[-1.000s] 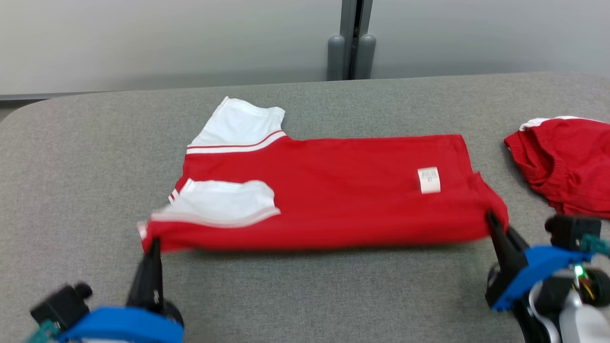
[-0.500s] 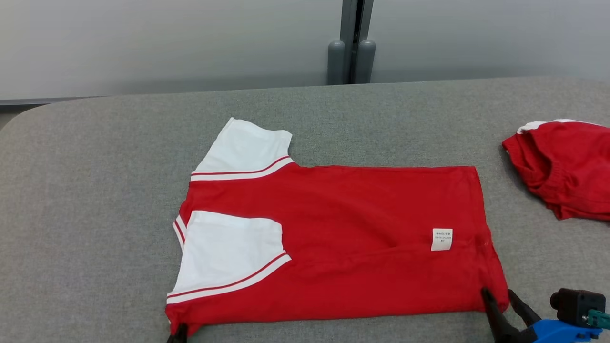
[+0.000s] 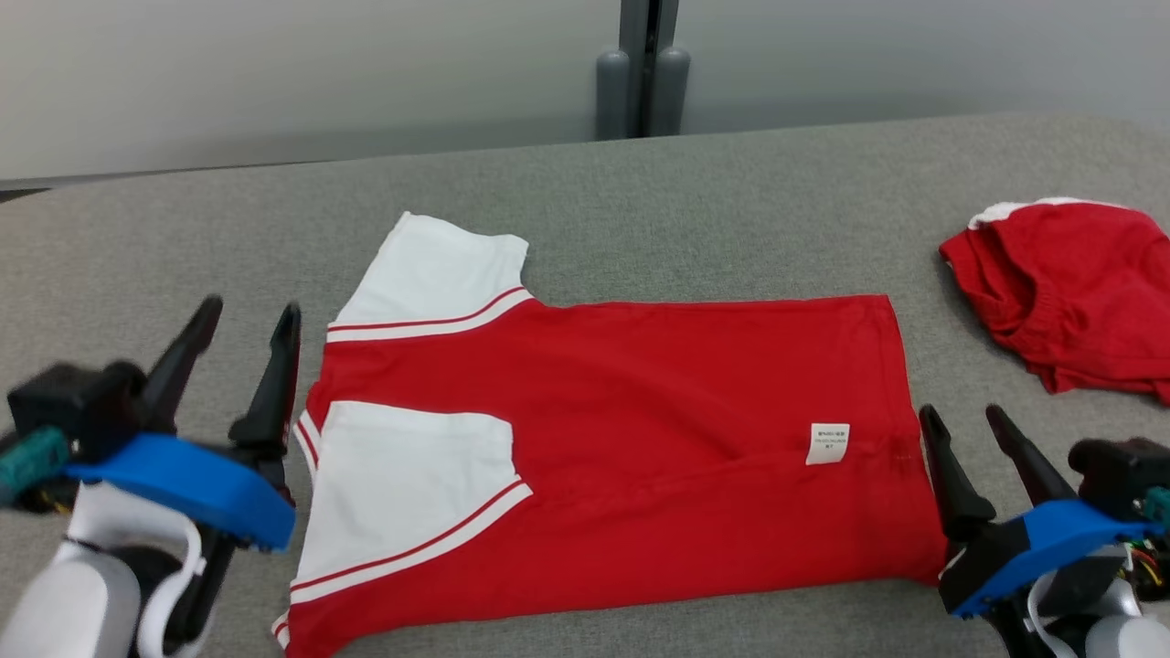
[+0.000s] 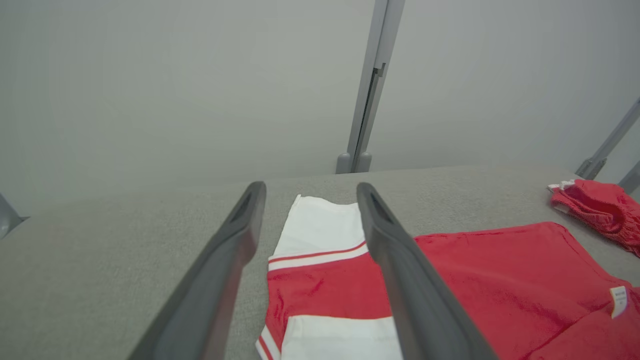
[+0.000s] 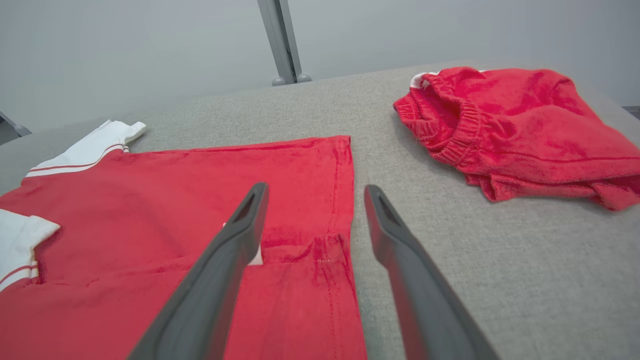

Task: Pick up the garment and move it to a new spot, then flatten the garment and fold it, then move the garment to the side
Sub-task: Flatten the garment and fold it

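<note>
Jaws wide apart on left gripper [image 3: 251, 311] and right gripper [image 3: 962, 416], both empty. Shirt [image 3: 640, 411] lies flat mid-table [image 3: 731, 201], folded lengthwise. The grippers flank its ends, likely staged for the next fold.

Obscured and cropped items noted.
Found left gripper [image 3: 251, 307] blurred in head view. Unable to read print on garment's [image 3: 640, 402] white label [image 3: 828, 443]: too small. In right wrist view, found that label mostly hidden behind one of the fingers [image 5: 220, 270]. Noted second red garment [image 3: 1069, 292] cropped by head view's right edge, garment's near-left corner by its bottom edge.
</note>
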Controlling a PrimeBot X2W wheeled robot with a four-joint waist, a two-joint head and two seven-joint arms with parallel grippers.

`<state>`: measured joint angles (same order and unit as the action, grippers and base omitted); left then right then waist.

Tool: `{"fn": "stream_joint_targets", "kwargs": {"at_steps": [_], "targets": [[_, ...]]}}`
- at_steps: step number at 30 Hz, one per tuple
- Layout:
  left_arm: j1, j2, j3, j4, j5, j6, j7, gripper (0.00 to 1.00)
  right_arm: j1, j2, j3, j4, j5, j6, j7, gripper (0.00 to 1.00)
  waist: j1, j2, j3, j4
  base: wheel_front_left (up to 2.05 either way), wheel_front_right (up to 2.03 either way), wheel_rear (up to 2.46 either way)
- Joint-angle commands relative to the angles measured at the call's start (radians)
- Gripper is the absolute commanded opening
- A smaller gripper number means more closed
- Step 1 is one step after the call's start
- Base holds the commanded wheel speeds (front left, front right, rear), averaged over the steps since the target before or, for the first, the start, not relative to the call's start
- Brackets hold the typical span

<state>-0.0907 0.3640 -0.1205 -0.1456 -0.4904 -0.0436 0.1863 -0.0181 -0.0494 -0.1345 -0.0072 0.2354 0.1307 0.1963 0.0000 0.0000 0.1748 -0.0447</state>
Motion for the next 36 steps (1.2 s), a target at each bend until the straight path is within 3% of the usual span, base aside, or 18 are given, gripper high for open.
{"fn": "stream_joint_targets", "kwargs": {"at_steps": [1, 7, 13, 20, 24, 28, 35, 36], "targets": [[-0.072, 0.023, -0.018, -0.006, 0.014, -0.020, 0.022, 1.00, -0.033, -0.003, 0.011, -0.004, -0.005, 0.000, -0.005, 1.00, 0.0000, 0.0000, 0.014, -0.006, 0.00, 0.00, 0.00], [-0.421, 0.103, -0.072, 0.120, 0.018, -0.066, 0.162, 1.00, -0.184, -0.002, 0.083, 0.005, -0.033, 0.000, -0.010, 1.00, 0.0000, 0.0000, 0.108, -0.061, 0.00, 0.00, 0.00], [-0.606, 0.169, -0.137, 0.349, -0.003, -0.082, 0.288, 1.00, -0.289, -0.002, 0.174, 0.035, -0.010, 0.000, -0.038, 1.00, 0.0000, 0.0000, 0.199, -0.151, 0.00, 0.00, 0.00], [-0.671, 0.240, -0.140, 0.518, -0.039, -0.086, 0.386, 1.00, -0.367, -0.002, 0.253, 0.081, 0.029, 0.000, -0.090, 1.00, 0.0000, 0.0000, 0.294, -0.252, 0.00, 0.00, 0.00], [-0.689, 0.267, -0.120, 0.571, -0.044, -0.066, 0.396, 1.00, -0.393, -0.002, 0.269, 0.106, 0.040, 0.000, -0.120, 1.00, 0.0000, 0.0000, 0.332, -0.287, 0.00, 0.00, 0.00], [-0.695, 0.257, -0.101, 0.610, -0.070, -0.058, 0.395, 1.00, -0.412, -0.002, 0.275, 0.125, 0.047, 0.000, -0.141, 1.00, 0.0000, 0.0000, 0.355, -0.303, 0.00, 0.00, 0.00], [-0.649, 0.228, -0.151, 0.616, -0.143, -0.084, 0.436, 1.00, -0.441, -0.002, 0.276, 0.142, 0.039, 0.000, -0.151, 1.00, 0.0000, 0.0000, 0.371, -0.301, 0.00, 0.00, 0.00], [-0.643, 0.231, -0.162, 0.617, -0.148, -0.085, 0.450, 0.95, -0.445, -0.002, 0.276, 0.143, 0.036, 0.000, -0.150, 1.00, 0.0000, 0.0000, 0.373, -0.299, 0.00, 0.00, 0.00]]}}
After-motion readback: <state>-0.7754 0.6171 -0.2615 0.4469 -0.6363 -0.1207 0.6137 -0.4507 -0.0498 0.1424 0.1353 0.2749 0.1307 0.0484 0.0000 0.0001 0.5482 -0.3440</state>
